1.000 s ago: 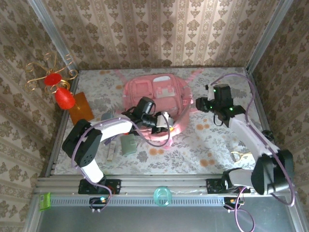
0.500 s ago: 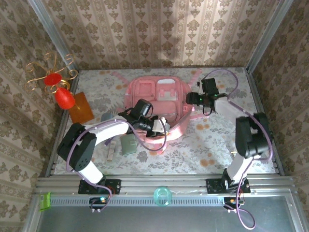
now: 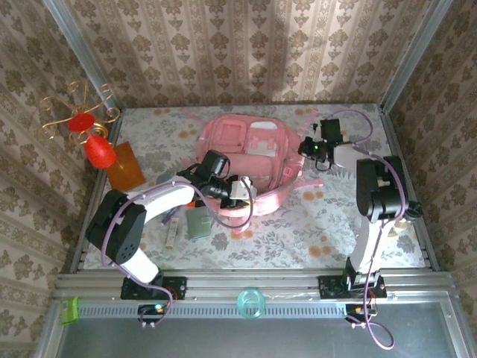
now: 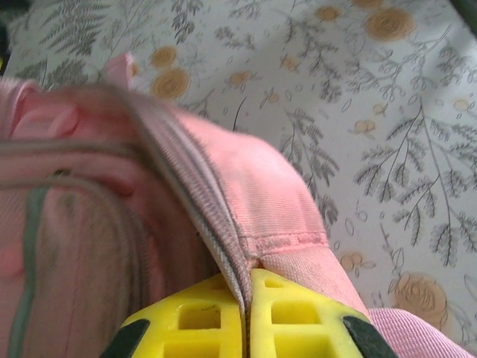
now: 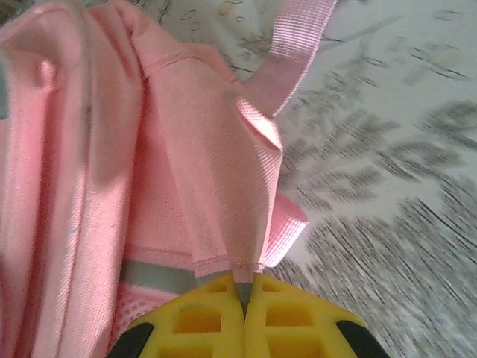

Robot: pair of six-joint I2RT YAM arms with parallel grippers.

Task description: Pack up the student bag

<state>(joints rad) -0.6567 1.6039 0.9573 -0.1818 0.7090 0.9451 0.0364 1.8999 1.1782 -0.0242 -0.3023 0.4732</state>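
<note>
On student bag [image 3: 242, 143], left tool [image 4: 246, 298], right tool [image 5: 242, 294] pinch.

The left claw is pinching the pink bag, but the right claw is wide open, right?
No. The right gripper is not open: the right wrist view shows it shut on a fold of the pink bag. The left gripper does pinch the bag.

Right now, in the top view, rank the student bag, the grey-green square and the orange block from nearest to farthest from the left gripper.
1. student bag: its near rim is pinched in the left gripper.
2. grey-green square: lying just to the gripper's near left.
3. orange block: far out to the left.
</note>
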